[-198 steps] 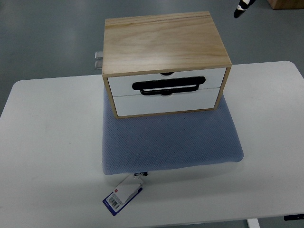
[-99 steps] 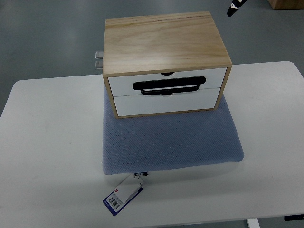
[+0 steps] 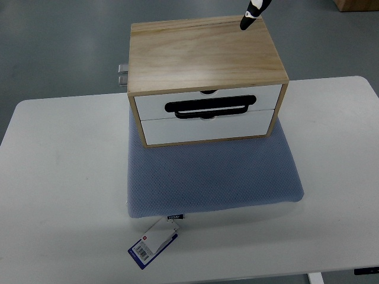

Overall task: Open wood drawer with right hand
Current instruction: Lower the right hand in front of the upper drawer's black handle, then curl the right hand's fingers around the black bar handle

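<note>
1. Top view: wood drawer box (image 3: 204,56) standing at the far edge of a blue mat (image 3: 213,174), mat lying mid-table (image 3: 53,177), nearer its far edge.
2. Two white drawer fronts facing the near edge, both flush and shut; black handle (image 3: 210,107) across the seam between them.
3. Only a dark fingertip (image 3: 249,18) entering at the top edge, over the box's far right corner, not visibly touching; hand and arm cut off, so cannot tell whose side, nor whether spread or curled.
4. For a clean pull, probably: reach down past the front, hook under the handle, draw straight toward the near edge.
5. Barcode tag (image 3: 153,244) by the mat's near edge; print too small to read.
6. Metal brackets (image 3: 122,74) half hidden behind the box's left side.
</note>
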Robot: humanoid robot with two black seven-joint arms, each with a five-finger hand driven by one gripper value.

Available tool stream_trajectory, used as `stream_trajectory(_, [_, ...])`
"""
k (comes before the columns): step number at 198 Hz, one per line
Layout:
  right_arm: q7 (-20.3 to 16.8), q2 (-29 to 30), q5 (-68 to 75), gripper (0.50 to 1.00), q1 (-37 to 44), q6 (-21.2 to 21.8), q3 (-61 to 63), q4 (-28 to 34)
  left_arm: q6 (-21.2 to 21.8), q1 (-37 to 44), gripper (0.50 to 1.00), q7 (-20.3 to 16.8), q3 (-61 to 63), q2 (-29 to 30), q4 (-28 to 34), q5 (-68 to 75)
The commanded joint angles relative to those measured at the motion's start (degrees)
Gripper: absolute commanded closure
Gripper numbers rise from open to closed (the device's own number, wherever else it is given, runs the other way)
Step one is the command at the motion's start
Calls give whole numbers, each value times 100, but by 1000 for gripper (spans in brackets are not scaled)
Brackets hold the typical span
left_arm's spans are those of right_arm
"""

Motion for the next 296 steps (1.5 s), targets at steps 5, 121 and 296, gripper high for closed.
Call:
stream_trajectory(5, [-1,170,66,556,-189,1,-2,58,4,8,500,0,5,0,6,-6])
stream_trajectory(121, [26,143,110,562,-760,1,-90,1157,4,-1,500,0,23,0,6,-6])
stream_trajectory(296, [-678,425,57,562,-1068,-941,-495,1368,4,-1,500,0,23,0,6,-6])
